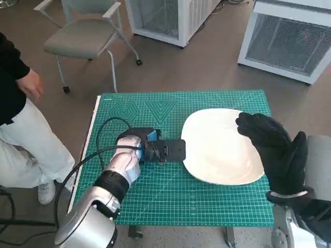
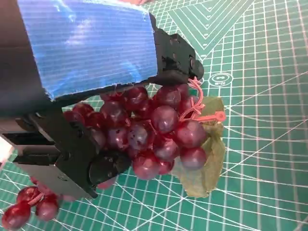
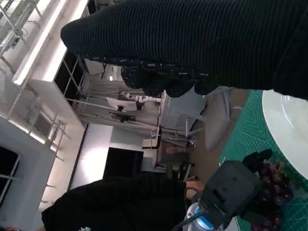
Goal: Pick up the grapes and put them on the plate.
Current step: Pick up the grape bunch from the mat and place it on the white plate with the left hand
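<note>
We look down at our green mat [image 1: 155, 201] on the small table. Our left hand [image 1: 155, 149] is low on the mat, just beside the white plate [image 1: 217, 155], which has nothing on it. From the camera behind that hand we see the grapes [image 2: 159, 130], dark red and shiny, with a pale leaf [image 2: 204, 168] and a pink stem [image 2: 202, 108]. Our black fingers [image 2: 77, 159] wrap around the bunch, so we think the left hand is holding the grapes. A few grapes hang loose at one side. We cannot tell if the bunch is off the mat yet. Our right hand [image 1: 274, 150] in its black glove floats over the far side of the plate with its fingers spread and nothing in it. So the grabbing part looks done or almost done. What is left is to lift the grapes, carry them over the plate, and let go. A person [image 1: 20, 119] stands near the table.
</note>
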You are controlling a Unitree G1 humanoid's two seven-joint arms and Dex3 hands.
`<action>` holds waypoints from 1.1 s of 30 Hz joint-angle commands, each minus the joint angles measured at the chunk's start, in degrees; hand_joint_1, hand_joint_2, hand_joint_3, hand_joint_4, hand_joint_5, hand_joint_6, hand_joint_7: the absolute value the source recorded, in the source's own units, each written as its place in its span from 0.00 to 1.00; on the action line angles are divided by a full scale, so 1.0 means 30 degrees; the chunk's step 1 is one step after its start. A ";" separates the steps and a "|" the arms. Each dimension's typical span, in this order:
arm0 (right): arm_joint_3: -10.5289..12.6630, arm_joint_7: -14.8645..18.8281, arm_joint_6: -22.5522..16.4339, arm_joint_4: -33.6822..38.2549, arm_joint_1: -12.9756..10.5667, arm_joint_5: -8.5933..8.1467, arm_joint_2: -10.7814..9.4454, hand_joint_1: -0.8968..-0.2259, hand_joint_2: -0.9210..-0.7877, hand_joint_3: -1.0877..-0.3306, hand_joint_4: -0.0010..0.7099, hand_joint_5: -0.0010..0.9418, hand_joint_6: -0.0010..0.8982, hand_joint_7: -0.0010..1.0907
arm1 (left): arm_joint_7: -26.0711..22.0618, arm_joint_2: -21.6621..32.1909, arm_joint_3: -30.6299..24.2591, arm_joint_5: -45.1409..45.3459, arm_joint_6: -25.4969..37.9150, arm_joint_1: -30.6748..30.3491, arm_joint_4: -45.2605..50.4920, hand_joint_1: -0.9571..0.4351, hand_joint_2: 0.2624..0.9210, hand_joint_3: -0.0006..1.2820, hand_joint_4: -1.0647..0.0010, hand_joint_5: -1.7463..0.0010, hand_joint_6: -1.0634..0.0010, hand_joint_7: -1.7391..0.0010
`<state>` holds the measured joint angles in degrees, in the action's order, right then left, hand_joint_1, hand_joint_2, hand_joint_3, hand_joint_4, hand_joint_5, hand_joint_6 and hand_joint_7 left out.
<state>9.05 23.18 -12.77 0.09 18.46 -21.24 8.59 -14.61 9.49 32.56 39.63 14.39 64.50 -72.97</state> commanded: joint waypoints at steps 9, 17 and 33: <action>0.0139 0.0026 -0.0018 0.0309 0.0016 0.0044 0.0232 0.70 0.00 0.59 0.57 0.75 0.17 0.92 | 0.0449 0.0322 -0.0270 -0.0169 -0.0319 0.0280 0.0341 0.96 0.59 0.69 0.66 0.00 0.71 0.99; 0.0135 0.0083 -0.0111 0.0233 -0.0036 0.0058 0.0279 0.70 0.00 0.59 0.57 0.75 0.17 0.91 | 0.0085 0.0447 -0.0347 -0.0192 -0.0247 0.0530 0.0918 0.97 0.54 0.72 0.64 0.00 0.63 0.98; 0.0198 0.0186 -0.0044 0.0292 -0.0011 -0.0080 0.0320 0.70 0.00 0.59 0.57 0.75 0.17 0.91 | 0.0093 0.2218 -0.0841 0.0531 0.1586 -0.0491 0.8893 0.90 0.85 0.37 0.59 0.12 0.40 0.81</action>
<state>9.41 23.43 -13.51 0.29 19.24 -21.24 9.04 -13.62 14.31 30.69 40.36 17.35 64.06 -52.94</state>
